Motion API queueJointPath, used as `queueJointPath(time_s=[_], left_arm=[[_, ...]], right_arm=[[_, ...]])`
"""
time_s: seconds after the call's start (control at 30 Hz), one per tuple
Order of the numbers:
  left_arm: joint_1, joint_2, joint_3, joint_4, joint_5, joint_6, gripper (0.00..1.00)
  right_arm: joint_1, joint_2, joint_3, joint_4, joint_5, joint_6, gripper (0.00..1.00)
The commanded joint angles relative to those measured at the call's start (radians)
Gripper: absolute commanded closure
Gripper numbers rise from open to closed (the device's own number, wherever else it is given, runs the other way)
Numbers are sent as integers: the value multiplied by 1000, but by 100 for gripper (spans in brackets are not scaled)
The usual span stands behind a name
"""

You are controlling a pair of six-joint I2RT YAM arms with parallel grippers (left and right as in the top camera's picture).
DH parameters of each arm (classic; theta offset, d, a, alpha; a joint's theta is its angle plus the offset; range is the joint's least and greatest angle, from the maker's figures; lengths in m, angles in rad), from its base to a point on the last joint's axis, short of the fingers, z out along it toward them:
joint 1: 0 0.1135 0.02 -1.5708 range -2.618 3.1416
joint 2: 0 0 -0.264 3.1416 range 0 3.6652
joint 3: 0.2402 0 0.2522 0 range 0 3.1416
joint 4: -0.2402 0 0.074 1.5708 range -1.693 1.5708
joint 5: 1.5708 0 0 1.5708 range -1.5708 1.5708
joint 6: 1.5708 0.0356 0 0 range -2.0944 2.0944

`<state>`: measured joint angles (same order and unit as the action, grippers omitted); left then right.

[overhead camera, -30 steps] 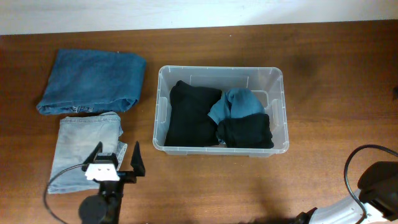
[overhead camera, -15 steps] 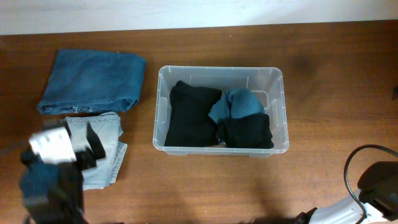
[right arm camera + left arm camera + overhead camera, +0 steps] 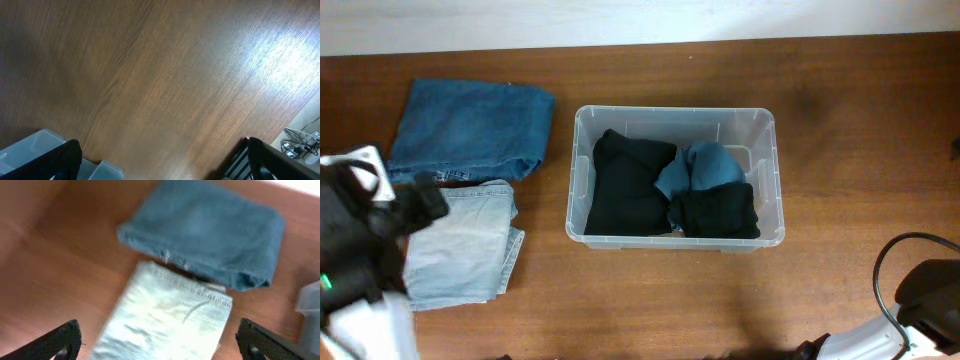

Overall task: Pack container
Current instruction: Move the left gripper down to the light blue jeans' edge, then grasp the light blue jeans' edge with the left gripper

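The container (image 3: 578, 180), a clear plastic tub, stands mid-table and holds a black garment (image 3: 628, 185), a teal one (image 3: 705, 165) and a second black one (image 3: 715, 212). Left of it lie folded dark blue jeans (image 3: 470, 130) and, nearer me, folded light blue jeans (image 3: 460, 245). My left gripper (image 3: 160, 342) hangs open above the light jeans (image 3: 170, 315), nothing between its fingers; the dark jeans (image 3: 205, 230) lie beyond. The left arm (image 3: 360, 240) looms blurred at the far left. My right gripper (image 3: 162, 160) is open over bare wood, a container corner (image 3: 40, 145) by its left finger.
The right arm's base and cable (image 3: 920, 295) sit at the bottom right corner. The right wrist view shows the table edge and loose cables (image 3: 300, 140) beyond it. A pale wall strip (image 3: 620, 20) runs along the table's far edge.
The left arm has swung from the table's front edge to the far left and risen toward the overhead camera, now over the light jeans. Its gripper stayed open. The right arm is still.
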<state>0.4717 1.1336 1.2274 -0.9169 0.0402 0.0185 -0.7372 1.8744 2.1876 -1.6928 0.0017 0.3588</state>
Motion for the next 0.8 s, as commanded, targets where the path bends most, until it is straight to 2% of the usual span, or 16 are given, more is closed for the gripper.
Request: queueJointPath(time_s=[0.0, 0.07, 0.13, 0.33, 0.63, 0.77], left_arm=[[151, 159, 3, 13, 349, -2, 1], [227, 266, 3, 39, 450, 25, 1], [265, 331, 3, 49, 499, 106, 0], [325, 500, 3, 58, 565, 227, 1], [353, 635, 3, 78, 561, 274, 1], [369, 641, 3, 74, 471, 275, 1]], right_arm=[[-4, -22, -2, -5, 2, -3, 1], [-4, -22, -2, -5, 2, -3, 1], [-4, -22, -2, -5, 2, -3, 2], [-4, -22, -2, -5, 2, -3, 2], [-4, -22, -2, -5, 2, -3, 2], [-3, -22, -2, -5, 2, -3, 2]])
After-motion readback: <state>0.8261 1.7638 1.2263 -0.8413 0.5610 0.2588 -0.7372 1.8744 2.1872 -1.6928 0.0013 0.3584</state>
